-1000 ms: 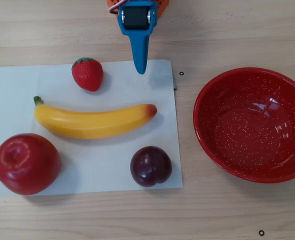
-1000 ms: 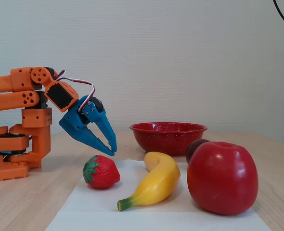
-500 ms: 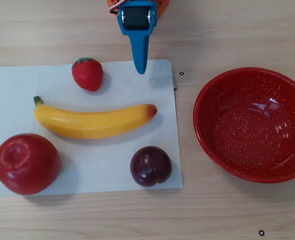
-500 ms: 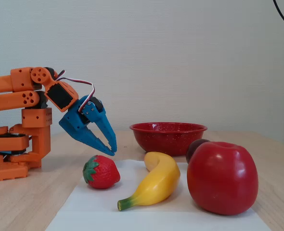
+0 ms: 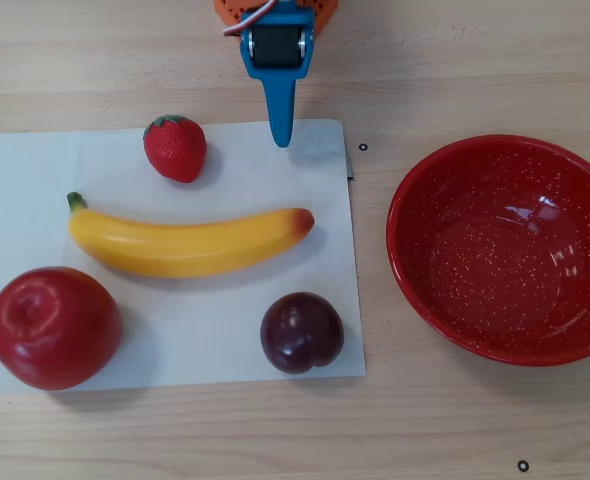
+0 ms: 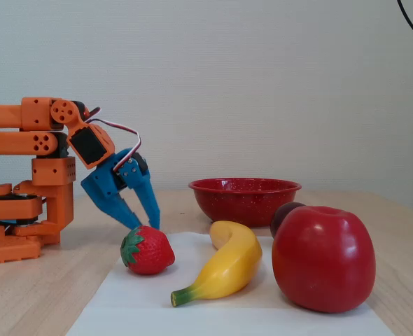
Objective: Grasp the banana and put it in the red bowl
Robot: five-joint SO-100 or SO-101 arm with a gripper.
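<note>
- One banana (image 5: pixel 190 243) lies on its side on a single white paper sheet (image 5: pixel 225 330), seen from overhead with its green stem end to the left and its orange-red end to the right; nothing touches it.
- One red bowl (image 5: pixel 415 270) stands on the bare wooden worktop (image 5: pixel 275 430), off the sheet to the right in the overhead view, well apart from the banana, with nothing inside.
- One strawberry (image 5: pixel 175 148) sits on the sheet just above the banana's stem half in the overhead view.
- One red apple (image 5: pixel 53 327) rests at the sheet's lower left corner, close below the banana's stem end.
- One dark plum (image 5: pixel 302 332) sits on the sheet below the banana's orange-red end.
- One orange arm (image 6: pixel 31 175) carries one blue gripper (image 6: pixel 142 222).
- In the fixed view the gripper's two fingers are parted a small way, pointing down, with nothing between them.
- The fingertips hang just above the sheet's far edge, beside the strawberry; whether they touch it I cannot tell.
</note>
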